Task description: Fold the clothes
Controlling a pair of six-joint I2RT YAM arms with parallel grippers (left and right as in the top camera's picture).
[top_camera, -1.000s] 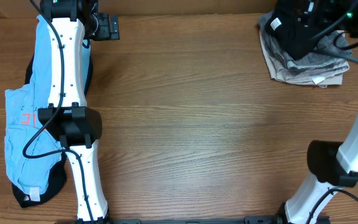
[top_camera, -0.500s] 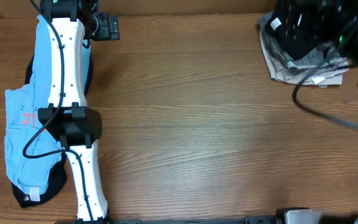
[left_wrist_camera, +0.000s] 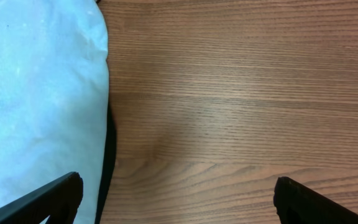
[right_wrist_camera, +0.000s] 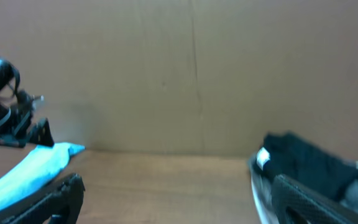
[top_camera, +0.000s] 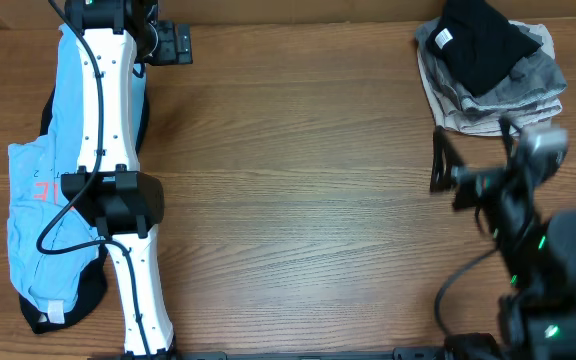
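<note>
Black soft tee (top_camera: 483,45) lies ahead-right of my right claw (right_wrist_camera: 176,186), spread and empty; right arm nearer.

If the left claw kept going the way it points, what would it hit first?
Probably the bare wooden table: the left gripper faces it, fingers open, with the light-blue garment off to one side.

A warm brown wood-grain table (top_camera: 308,200) lies under soft, even light, and a plain brown wall (right_wrist_camera: 166,68) with a faint vertical seam rises along its far edge.
</note>
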